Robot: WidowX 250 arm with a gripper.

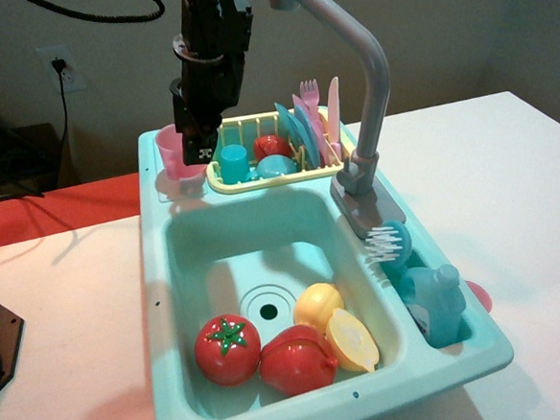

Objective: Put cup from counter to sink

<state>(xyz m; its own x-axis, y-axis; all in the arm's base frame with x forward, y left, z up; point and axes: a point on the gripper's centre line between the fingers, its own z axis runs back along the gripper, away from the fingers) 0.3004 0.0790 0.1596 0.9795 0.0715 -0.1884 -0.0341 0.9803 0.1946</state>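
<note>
The small pale pink cup stands upright on the light-teal counter ledge at the sink unit's back left corner. My gripper hangs straight down over the cup's right side and hides that part of it. The black fingers reach down to the cup's rim, and I cannot tell how wide they stand or whether they clamp it. The sink lies in front of the cup, with its round drain showing.
A toy tomato, a red fruit and yellow halves lie in the basin's front. The yellow dish rack with a small blue cup and cutlery sits right of my gripper. The tall grey faucet arches over.
</note>
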